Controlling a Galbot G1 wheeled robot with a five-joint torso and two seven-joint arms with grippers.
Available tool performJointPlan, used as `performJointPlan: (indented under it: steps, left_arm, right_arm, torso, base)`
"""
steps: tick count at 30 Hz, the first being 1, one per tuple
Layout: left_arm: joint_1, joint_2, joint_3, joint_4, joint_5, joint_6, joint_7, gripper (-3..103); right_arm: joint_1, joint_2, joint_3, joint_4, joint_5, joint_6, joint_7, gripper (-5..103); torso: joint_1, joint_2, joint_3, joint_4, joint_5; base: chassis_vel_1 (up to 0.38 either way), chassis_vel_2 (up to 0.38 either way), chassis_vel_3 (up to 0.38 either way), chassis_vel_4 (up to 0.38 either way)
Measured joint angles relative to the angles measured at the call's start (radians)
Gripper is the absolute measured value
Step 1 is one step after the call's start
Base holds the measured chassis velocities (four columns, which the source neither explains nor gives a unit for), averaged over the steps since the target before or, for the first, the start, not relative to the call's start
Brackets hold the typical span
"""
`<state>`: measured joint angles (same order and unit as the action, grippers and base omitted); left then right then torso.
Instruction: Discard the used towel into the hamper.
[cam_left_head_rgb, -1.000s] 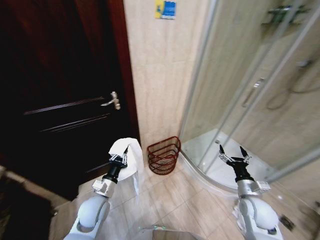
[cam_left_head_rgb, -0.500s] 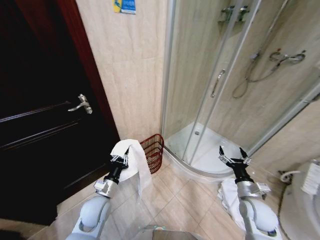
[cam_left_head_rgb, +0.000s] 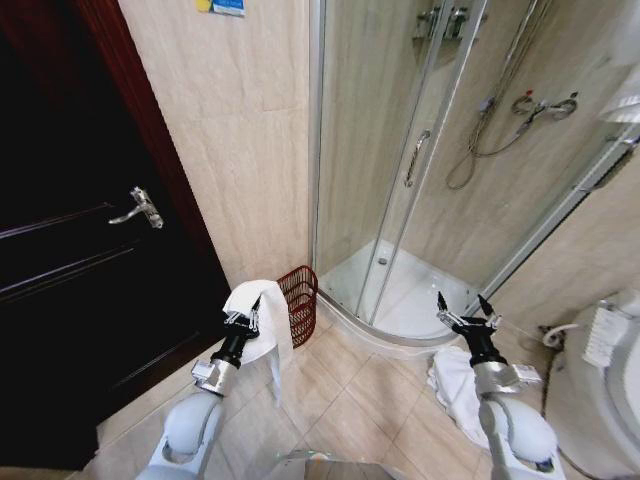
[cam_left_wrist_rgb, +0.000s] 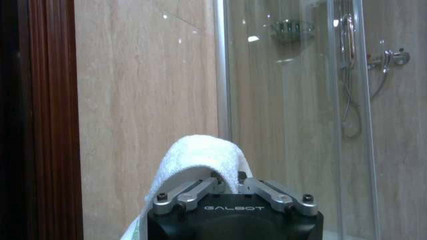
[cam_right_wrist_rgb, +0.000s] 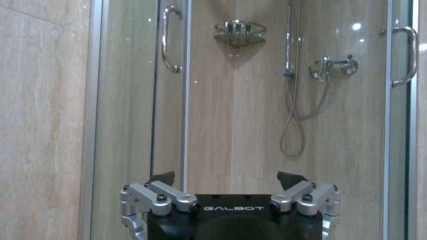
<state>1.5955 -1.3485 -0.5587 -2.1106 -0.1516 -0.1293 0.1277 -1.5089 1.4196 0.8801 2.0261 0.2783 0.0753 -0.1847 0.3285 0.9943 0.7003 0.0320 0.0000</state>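
Nearest the camera, the robot's two arms reach forward over the tiled floor (cam_left_head_rgb: 360, 400). The left gripper (cam_left_head_rgb: 240, 321) is closed on the white towel (cam_left_head_rgb: 262, 310), pinching a fold that arches over its fingertips and hangs down on the side toward the shower; the left wrist view shows the same fold humped above the clamped fingers (cam_left_wrist_rgb: 213, 176). The right gripper (cam_left_head_rgb: 465, 316) is held up with its fingers spread wide and nothing between them, over a second white cloth (cam_left_head_rgb: 452, 385) lying on the floor.

Just beyond the towel stands the hamper (cam_left_head_rgb: 300, 300), a reddish-brown wire basket against the beige wall (cam_left_head_rgb: 240, 150), between the dark door (cam_left_head_rgb: 70, 260) and the glass shower enclosure (cam_left_head_rgb: 400, 180). It lies ahead of the left gripper and slightly to the robot's right, its rim lower than the held towel. The left arm is much the nearer one, so the drop looks like a short forward reach with that arm.
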Motion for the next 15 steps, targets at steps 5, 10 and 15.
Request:
performJointPlan:
  steps: [5, 10, 15]
  left_arm:
    - [0.002, 0.000, 0.000, 0.000, 0.000, 0.000, 0.004, 3]
    - [0.002, 0.002, -0.001, 0.000, 0.000, -0.001, 0.005, 3]
    - [0.001, 0.004, -0.001, 0.004, 0.001, -0.017, 0.007, 3]
  right_arm:
    - [-0.006, -0.001, 0.003, 0.000, 0.000, 0.004, 0.000, 100]
    - [-0.014, 0.000, 0.006, 0.000, 0.001, 0.012, 0.000, 100]
    - [-0.018, 0.007, 0.005, 0.001, -0.001, 0.015, 0.000, 100]
  torso:
    - [-0.009, -0.019, -0.010, -0.0001, 0.0000]
    - [-0.021, -0.046, -0.024, 0.0000, 0.0000]
    - [-0.031, -0.069, -0.038, 0.0001, 0.0000]
  base:
    - [0.000, 0.000, 0.000, 0.000]
    - [0.013, 0.015, 0.022, 0.019]
    - [0.041, 0.027, 0.041, 0.053]
